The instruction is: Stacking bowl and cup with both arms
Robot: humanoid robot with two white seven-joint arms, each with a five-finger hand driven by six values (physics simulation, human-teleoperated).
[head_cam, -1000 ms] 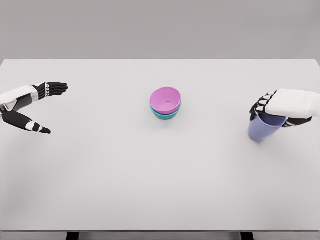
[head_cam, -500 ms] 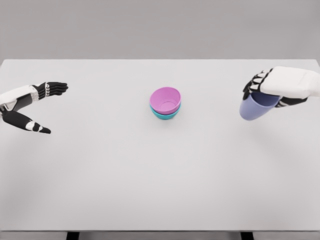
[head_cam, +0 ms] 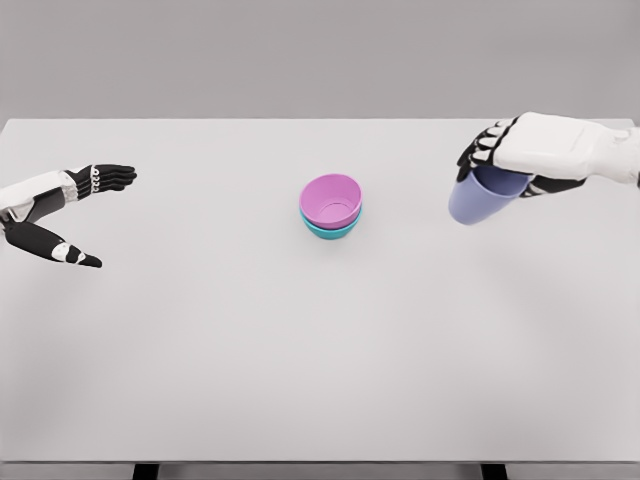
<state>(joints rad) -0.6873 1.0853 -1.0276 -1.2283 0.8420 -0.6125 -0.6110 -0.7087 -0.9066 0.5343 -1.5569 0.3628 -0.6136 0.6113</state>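
Cup on the move: the right robot hand, fingers wrapped over its rim, has lifted it off the bench and swung it leftward, tilted, at upper right of frame. Pink bowl sits nested in teal bowl at centre, apparently the cup's destination. Left robot hand waits spread and empty at far left.

Glossy pink plastic bowl nested in a teal plastic bowl; plain periwinkle-blue plastic cup; uniform pale grey tabletop; both robot hands, left and right, white-shelled with black fingers; grey backdrop.
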